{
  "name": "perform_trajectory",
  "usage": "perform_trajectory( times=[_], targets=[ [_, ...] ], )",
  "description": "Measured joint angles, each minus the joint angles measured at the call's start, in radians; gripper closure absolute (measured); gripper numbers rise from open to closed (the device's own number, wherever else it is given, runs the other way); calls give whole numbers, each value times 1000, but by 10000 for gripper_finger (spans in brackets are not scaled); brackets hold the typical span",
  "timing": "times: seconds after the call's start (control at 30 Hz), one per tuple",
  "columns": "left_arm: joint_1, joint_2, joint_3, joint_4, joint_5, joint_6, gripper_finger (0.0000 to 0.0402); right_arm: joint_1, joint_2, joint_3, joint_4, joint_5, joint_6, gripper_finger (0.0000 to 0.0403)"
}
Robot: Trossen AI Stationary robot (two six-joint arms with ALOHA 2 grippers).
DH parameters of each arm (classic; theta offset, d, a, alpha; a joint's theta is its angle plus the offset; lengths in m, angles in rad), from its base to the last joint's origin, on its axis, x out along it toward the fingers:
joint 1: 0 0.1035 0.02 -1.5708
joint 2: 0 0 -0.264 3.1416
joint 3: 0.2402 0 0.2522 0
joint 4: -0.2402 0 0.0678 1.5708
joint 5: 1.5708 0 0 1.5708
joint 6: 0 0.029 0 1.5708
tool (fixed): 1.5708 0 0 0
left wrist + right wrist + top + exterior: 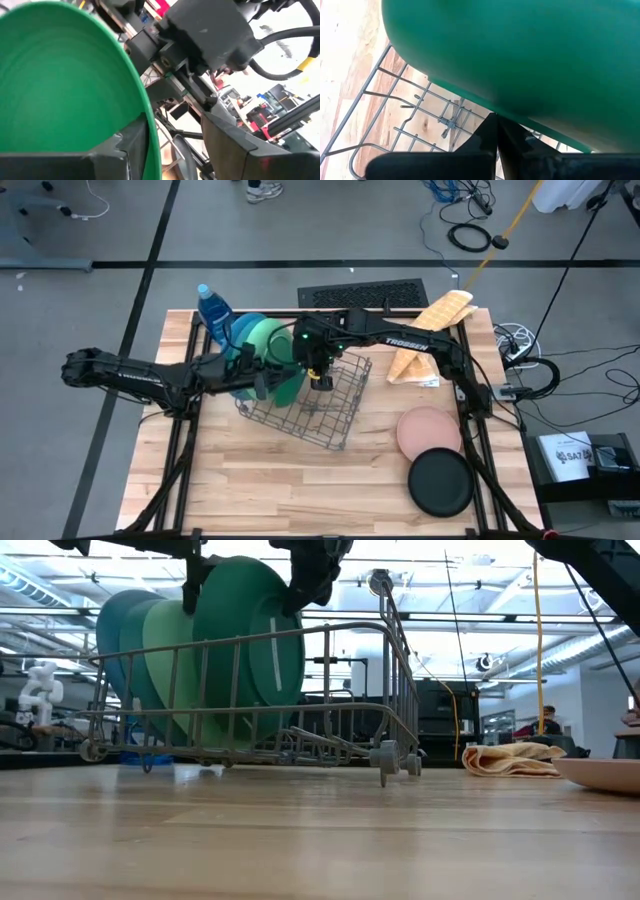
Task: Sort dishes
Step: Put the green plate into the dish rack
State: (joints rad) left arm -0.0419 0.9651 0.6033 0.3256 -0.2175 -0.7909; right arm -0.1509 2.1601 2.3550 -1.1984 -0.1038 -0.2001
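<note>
The dark green plate (283, 365) stands on edge in the wire rack (335, 412), beside the light green plate (165, 670) and blue plate (110, 635). The left gripper (262, 383) is part open at its rim; the right gripper (320, 377) appears closed beside it. The pink plate (428, 430) and black plate (441, 482) wait on the table (300, 490).

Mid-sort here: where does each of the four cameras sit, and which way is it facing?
High: overhead, straight down; both arms, wire rack, pink plate, black plate.
Low: table height, level through rack at dark green plate.
Left wrist: along left gripper, beside plate.
Right wrist: past right gripper.
All share that plate.
</note>
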Motion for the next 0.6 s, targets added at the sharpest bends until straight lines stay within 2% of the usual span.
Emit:
perform_trajectory(
  times=[0.23, 0.6],
  targets=[
    [-7, -2, 1, -6, -60, 45, 218, 0, 0, 0, 0, -1, -1, 403],
    [-7, -2, 2, 9, -184, 194, 218, 0, 0, 0, -3, -1, 5, 403]
  ],
)
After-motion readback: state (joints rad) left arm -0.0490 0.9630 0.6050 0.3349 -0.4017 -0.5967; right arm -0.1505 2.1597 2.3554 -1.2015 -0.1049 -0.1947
